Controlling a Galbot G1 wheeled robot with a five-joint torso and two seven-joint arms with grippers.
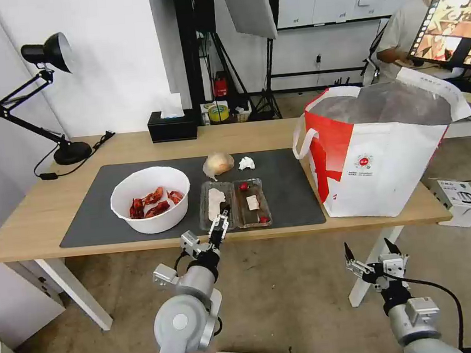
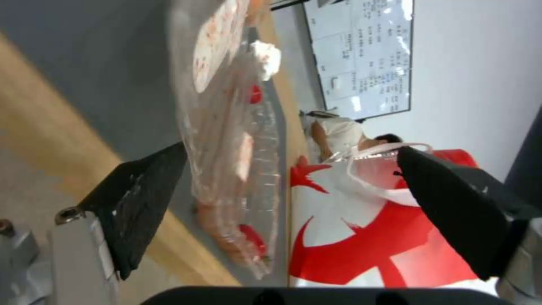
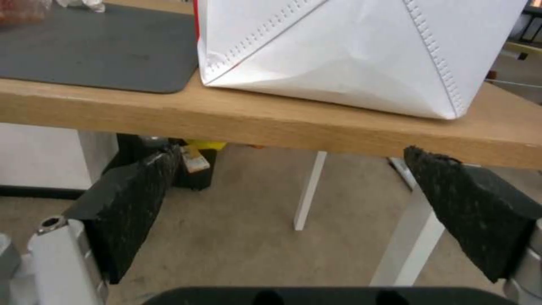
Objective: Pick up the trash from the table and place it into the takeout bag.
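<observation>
Left end effector point(image 1: 221, 222), fingers spread and holding nothing, sits at the 6 o'clock edge of the clear tray point(image 1: 233, 203), whose long axis runs 12-to-6 on the surface point(image 1: 35, 216); right end effector point(image 1: 370, 255), also spread, hangs empty below the bag point(image 1: 382, 152).
</observation>
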